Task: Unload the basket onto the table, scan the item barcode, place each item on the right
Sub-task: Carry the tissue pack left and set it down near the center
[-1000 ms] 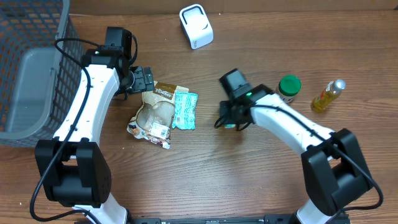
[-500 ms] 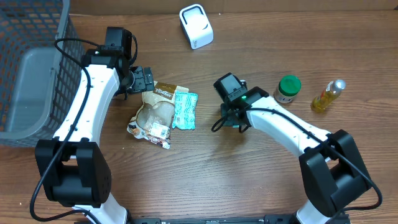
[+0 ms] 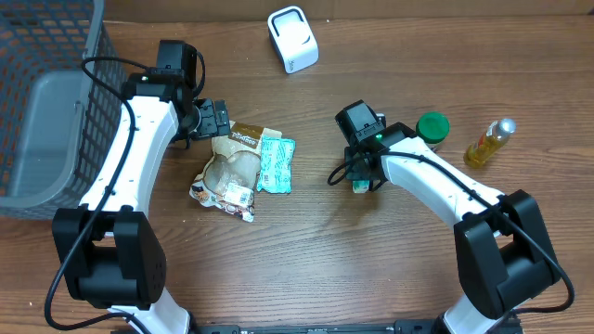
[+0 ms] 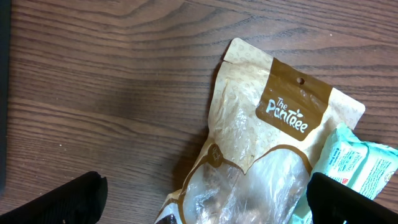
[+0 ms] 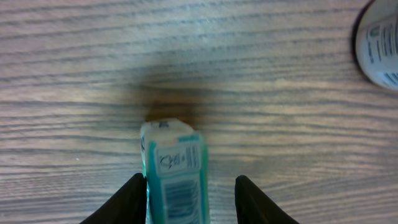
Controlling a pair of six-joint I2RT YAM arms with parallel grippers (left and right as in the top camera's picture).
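Bare wooden table (image 3: 306, 260) lies open around the small teal-and-white packet (image 5: 174, 171). It sits between the right gripper's (image 5: 190, 199) part-open jaws, seemingly loose, with its lower end cut off. The left gripper (image 4: 208, 202) gapes wide and empty over a brown-and-clear snack pouch (image 4: 261, 155).

The left arm (image 3: 125, 167) and right arm (image 3: 436, 181) have rounded white shells, black joints and bulky black bases (image 3: 107, 260) at 7 and 5 o'clock. A thin black cable (image 3: 102, 61) loops along each. A green light (image 3: 379, 137) glows on the right wrist; the pincer fingers (image 5: 118, 202) are matte black.
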